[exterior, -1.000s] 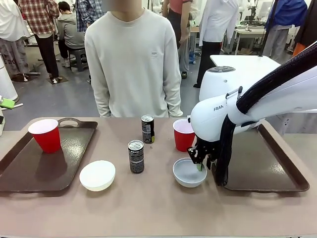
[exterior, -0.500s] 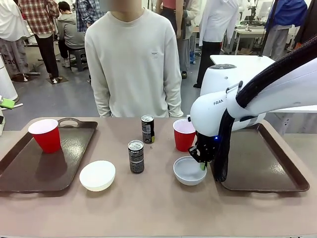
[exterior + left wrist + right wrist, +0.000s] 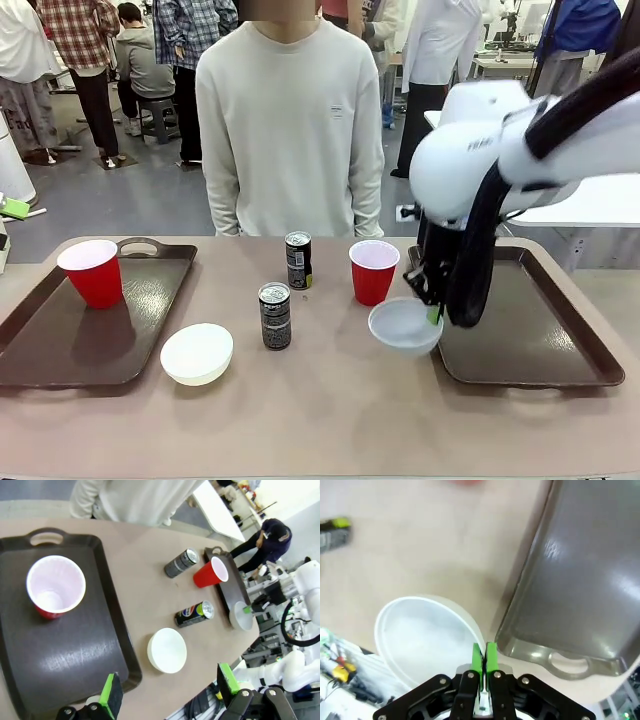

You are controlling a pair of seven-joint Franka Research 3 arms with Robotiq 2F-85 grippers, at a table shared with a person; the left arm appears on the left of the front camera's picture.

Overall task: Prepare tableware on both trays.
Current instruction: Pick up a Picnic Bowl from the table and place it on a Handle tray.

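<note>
Pale grey-white bowl (image 3: 403, 328): lower centre-right of the front view, tilted, clear of the tabletop.
Right gripper (image 3: 432, 314) pinches its right rim; right tray (image 3: 540, 378) lies immediately rightward, rim to cross. Left gripper (image 3: 169, 689) spread, holding nothing, far off.

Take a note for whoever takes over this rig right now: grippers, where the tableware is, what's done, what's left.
Left gripper: open, holding nothing, above the left tray's corner.
Right gripper: shut on the rim of the grey-white bowl, which is tilted, beside the right tray.
Done: one red cup stands on the left tray.
On the table: second red cup, far can, near can, cream bowl.
Left: set the held bowl on the right tray, then probably share out the rest.
</note>
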